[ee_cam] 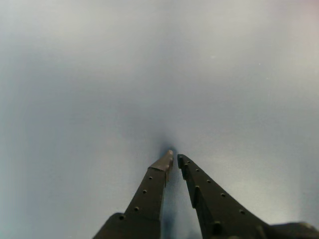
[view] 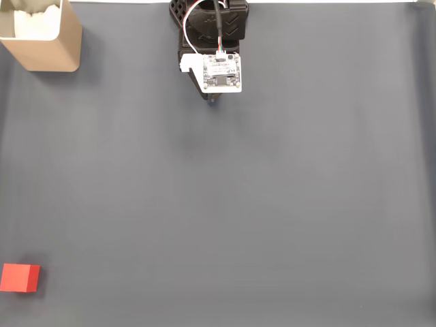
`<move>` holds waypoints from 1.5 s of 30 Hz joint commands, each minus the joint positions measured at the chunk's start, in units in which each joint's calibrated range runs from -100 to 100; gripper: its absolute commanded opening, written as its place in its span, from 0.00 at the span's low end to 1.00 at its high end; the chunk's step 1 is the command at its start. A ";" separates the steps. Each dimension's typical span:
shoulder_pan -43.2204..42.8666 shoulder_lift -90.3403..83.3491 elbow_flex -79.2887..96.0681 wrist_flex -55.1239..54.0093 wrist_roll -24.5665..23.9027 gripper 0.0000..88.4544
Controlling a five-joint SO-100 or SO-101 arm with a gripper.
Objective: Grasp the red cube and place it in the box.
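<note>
step: nothing grabbed yet, reach not started | claw (ee_cam: 174, 158): tips nearly touching, holding nothing, low over bare grey desk (view: 272, 204) | red cube (view: 20, 278): bottom-left in fixed view | box (view: 51, 44): top-left | next: swing toward cube, open wide first

The bench (view: 272, 204) wears a dark grey matt covering, smooth and even, that looks like cloth or a mat. The red cube (view: 20, 278) has plain matt faces, and the box (view: 51, 48) looks like tan cardboard with a white, crumpled papery lining. The arm (view: 211, 27) and its jaws look like matt black plastic, dotted with small holes, beside a white circuit board (view: 222, 72).
</note>
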 commanded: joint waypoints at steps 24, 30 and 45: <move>1.44 0.09 0.81 0.31 -3.42 0.00; 1.44 0.09 0.81 0.31 -3.22 0.00; 1.65 0.09 0.81 0.80 -1.03 0.00</move>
